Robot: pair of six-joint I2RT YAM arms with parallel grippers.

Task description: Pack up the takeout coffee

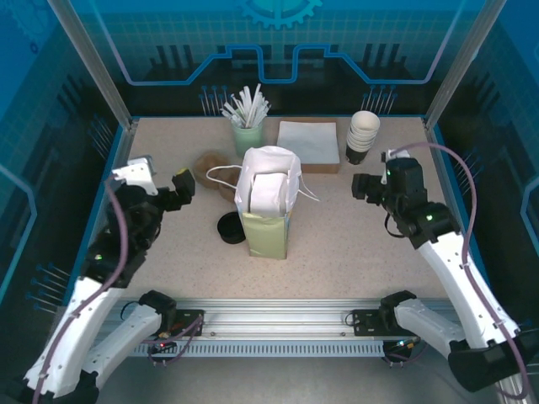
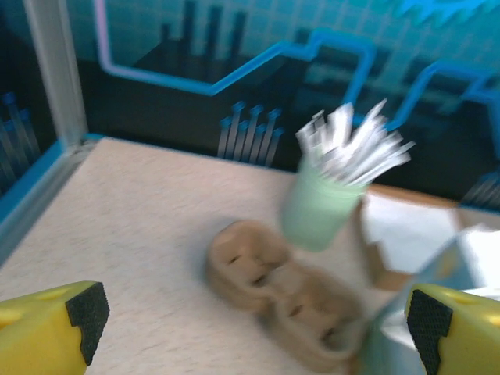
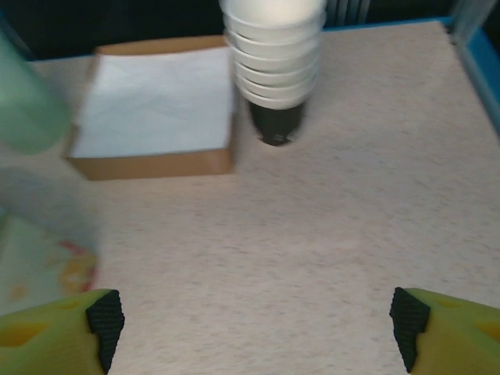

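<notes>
From above, the takeout coffee (image 1: 229, 227) shows as a round black lid, low on the table against the left foot of the bag; its cup side is hidden under the lid. The pale green paper bag (image 1: 265, 215) stands upright in the middle with its white mouth and cord handles open. My left gripper (image 1: 184, 187) hovers open, left of the bag and behind the coffee. In the left wrist view the left gripper (image 2: 256, 316) points at the brown carrier. My right gripper (image 1: 364, 185) is open to the right of the bag, and the right gripper (image 3: 255, 319) hangs over bare table.
A brown pulp cup carrier (image 1: 215, 168) (image 2: 289, 289) lies behind the coffee. Along the back stand a green tumbler of white sticks (image 1: 248, 126) (image 2: 320, 207), a box of white napkins (image 1: 308, 143) (image 3: 156, 109) and a stack of white cups (image 1: 362, 135) (image 3: 273, 47).
</notes>
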